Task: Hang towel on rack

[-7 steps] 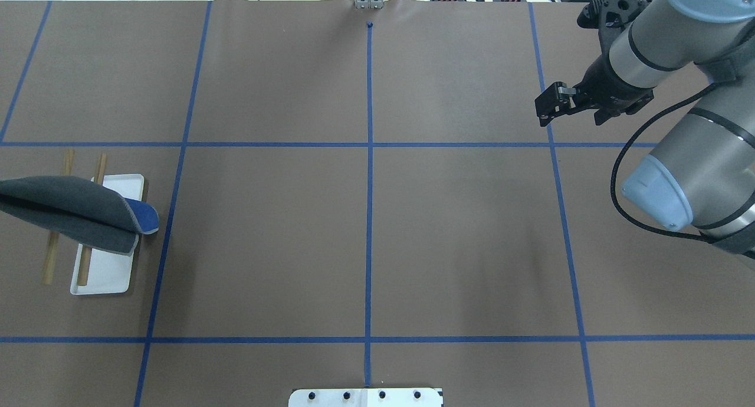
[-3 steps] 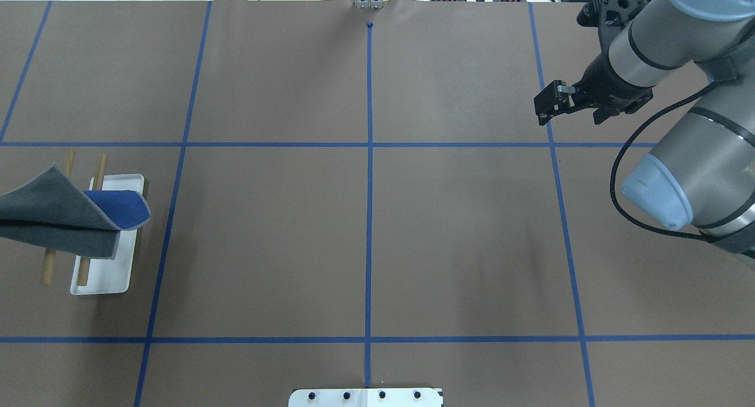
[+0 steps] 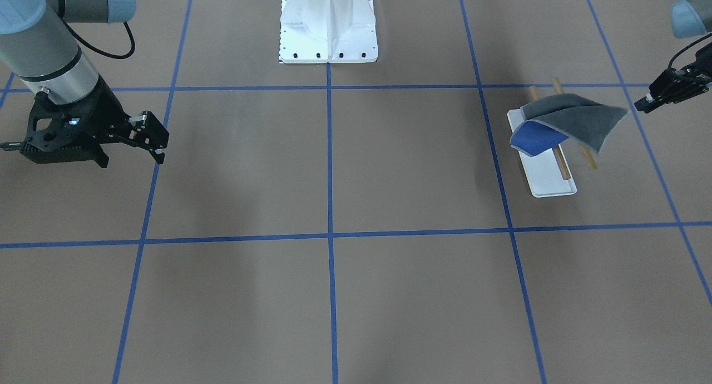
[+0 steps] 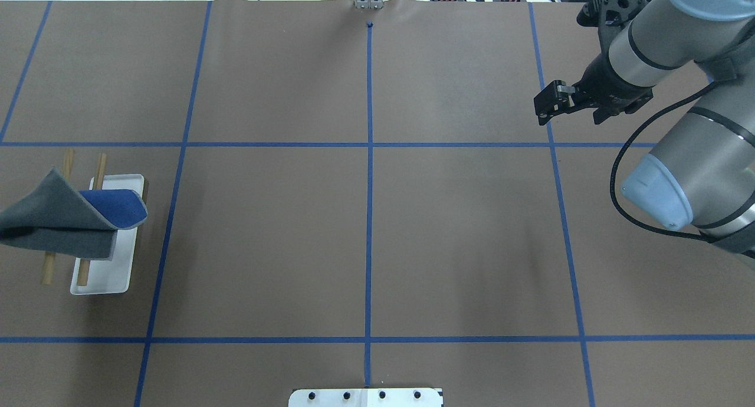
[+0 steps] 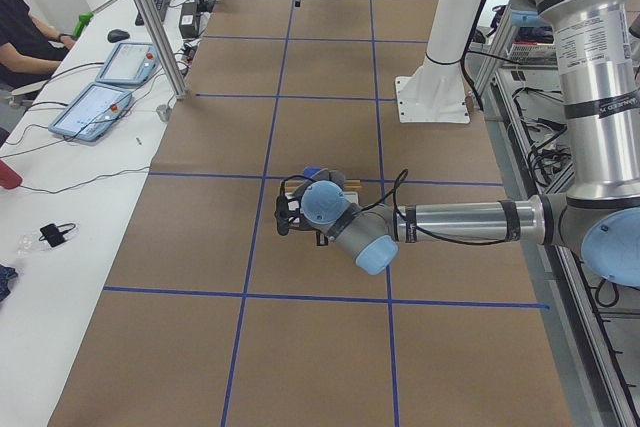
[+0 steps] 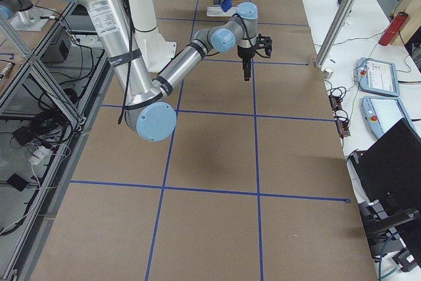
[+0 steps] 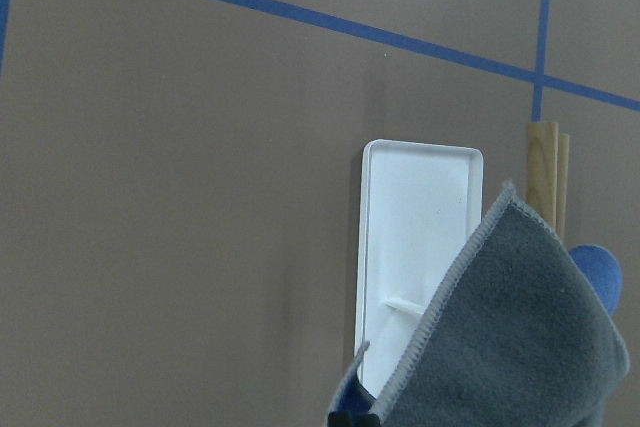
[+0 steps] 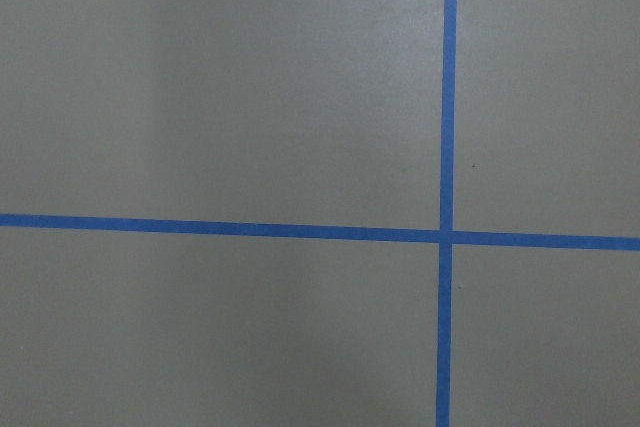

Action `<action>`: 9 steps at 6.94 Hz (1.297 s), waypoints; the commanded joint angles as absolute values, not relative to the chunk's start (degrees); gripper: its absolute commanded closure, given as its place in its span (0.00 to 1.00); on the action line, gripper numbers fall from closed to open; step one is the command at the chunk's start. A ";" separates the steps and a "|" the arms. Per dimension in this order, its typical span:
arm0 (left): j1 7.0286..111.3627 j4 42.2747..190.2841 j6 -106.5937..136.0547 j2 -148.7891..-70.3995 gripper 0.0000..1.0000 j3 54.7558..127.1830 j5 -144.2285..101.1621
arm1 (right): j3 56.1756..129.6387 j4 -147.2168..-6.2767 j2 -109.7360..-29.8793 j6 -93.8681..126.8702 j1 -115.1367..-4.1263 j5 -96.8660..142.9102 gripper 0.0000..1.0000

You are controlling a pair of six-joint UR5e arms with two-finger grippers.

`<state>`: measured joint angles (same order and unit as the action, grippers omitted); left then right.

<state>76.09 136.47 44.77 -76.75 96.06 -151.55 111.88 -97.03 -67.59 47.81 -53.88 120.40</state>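
Note:
The towel (image 4: pixel 53 218), grey side up with a blue flap (image 4: pixel 121 208) folded out, lies draped over the rack's two wooden rods (image 4: pixel 50 265). The rack's white tray base (image 4: pixel 106 271) sits below. In the front view the towel (image 3: pixel 578 119) has its outer corner lifted toward my left gripper (image 3: pixel 639 106), which is opening and has just let go of that corner. The left wrist view shows the grey towel (image 7: pixel 520 347) close up over the tray (image 7: pixel 420 207). My right gripper (image 4: pixel 545 109) is open and empty far across the table; it also shows in the front view (image 3: pixel 156 142).
The large white bolted pedestal (image 3: pixel 328 22) stands at the robot's side of the table. Blue tape lines (image 4: pixel 368 144) divide the brown table cover. Operators' tablets and cables (image 5: pixel 100 97) lie on a side bench.
The towel has slid left across the rods, and its fold has opened so more of the blue side shows. The right gripper has shifted only slightly.

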 commanded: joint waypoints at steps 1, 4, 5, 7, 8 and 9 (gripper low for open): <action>76.11 139.31 44.65 -77.17 0.02 95.54 -148.80 | 111.80 -97.03 -67.85 47.38 -53.88 121.98 0.00; 77.34 139.74 44.56 -80.41 0.02 92.91 -137.25 | 111.80 -96.94 -69.60 47.64 -54.49 120.59 0.00; 78.56 139.31 43.43 -80.77 0.02 91.60 -134.76 | 111.71 -96.86 -72.57 47.55 -56.15 120.59 0.00; 82.07 134.34 28.38 -81.29 0.02 88.08 -132.29 | 108.92 -95.98 -75.31 38.06 -64.99 125.12 0.00; 85.40 126.99 20.38 -83.82 0.02 88.24 -132.28 | 105.42 -96.06 -76.54 26.83 -70.35 129.07 0.00; 87.95 117.87 13.08 -86.98 0.02 88.33 -132.36 | 102.25 -95.98 -78.03 21.33 -74.58 130.68 0.00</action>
<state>84.68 127.68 22.24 -83.69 88.46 -132.53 105.99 -96.05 -76.31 30.03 -69.04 127.80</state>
